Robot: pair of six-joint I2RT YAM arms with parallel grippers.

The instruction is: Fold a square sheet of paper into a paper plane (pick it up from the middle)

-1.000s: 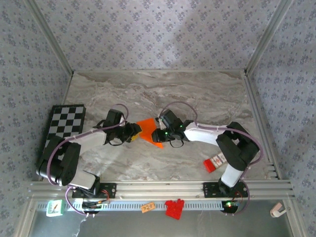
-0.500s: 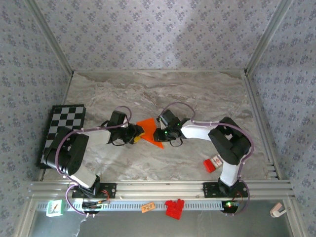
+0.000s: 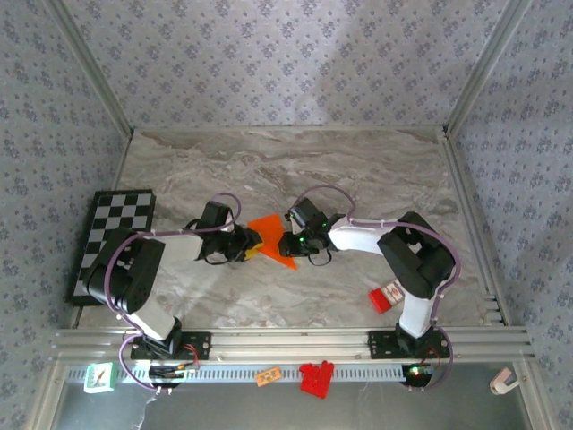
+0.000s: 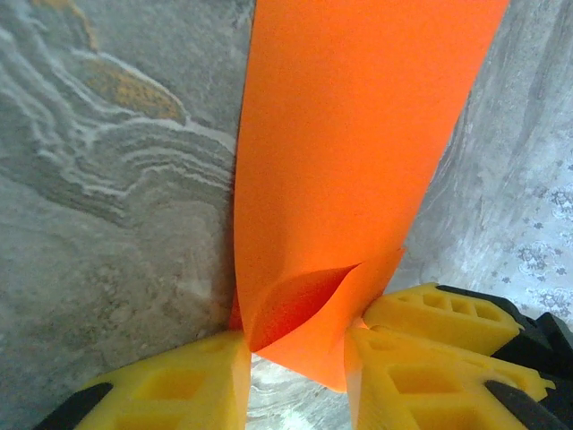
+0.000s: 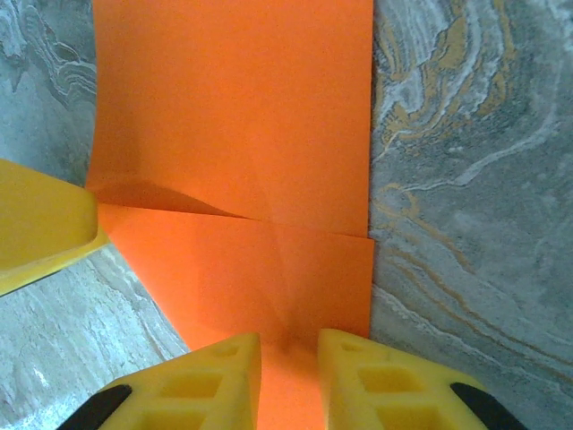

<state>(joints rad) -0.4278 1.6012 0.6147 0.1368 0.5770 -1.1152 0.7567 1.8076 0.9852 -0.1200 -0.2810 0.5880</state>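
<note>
Bridging left gripper, right gripper — orange sheet

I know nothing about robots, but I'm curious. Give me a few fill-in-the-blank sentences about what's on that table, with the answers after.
1. The sheet of paper between the left gripper and the right gripper is bright ____.
2. The left gripper's fingers are ____.
3. The checkerboard lies on the ____ side of the table.
4. The red-and-white box lies near the base of the ____ arm.

Missing words: orange; yellow; left; right.
</note>
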